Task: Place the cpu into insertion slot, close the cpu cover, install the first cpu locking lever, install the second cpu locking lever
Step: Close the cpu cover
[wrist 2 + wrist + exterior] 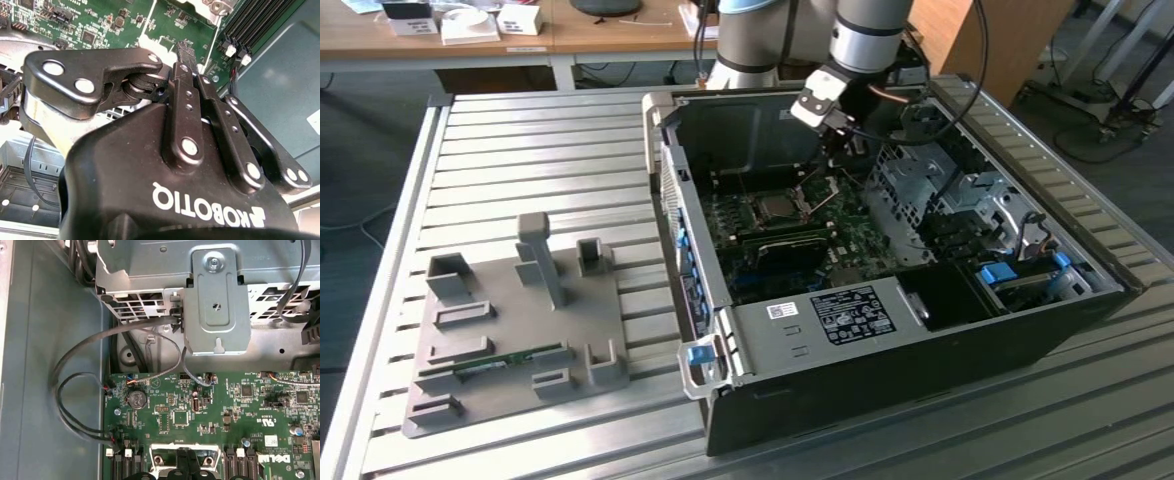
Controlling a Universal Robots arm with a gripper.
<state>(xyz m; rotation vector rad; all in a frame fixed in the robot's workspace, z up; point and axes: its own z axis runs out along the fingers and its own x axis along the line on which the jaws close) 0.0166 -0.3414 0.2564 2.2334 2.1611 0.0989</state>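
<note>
In the exterior view the open computer case (720,340) holds the green motherboard (847,240). The cpu (775,206), a dull silver square, lies in the insertion slot (750,212) near the board's far end. A silvery rim around it looks like the cpu cover, but whether it lies flat I cannot tell. My gripper (841,153) hangs just right of the slot and a little above the board. A thin lever (821,190) slants from its tips down toward the slot. In both wrist views the black fingers (184,49) (182,460) meet, shut, beside the slot's metal frame (160,452).
A grey drive cage (215,305) and loose cables (75,390) crowd the board's edge. Black memory slots (260,25) run beside the slot. A white-labelled grey box (854,312) fills the case's near end. A grey fixture plate (520,330) sits on the slatted table at the exterior view's left.
</note>
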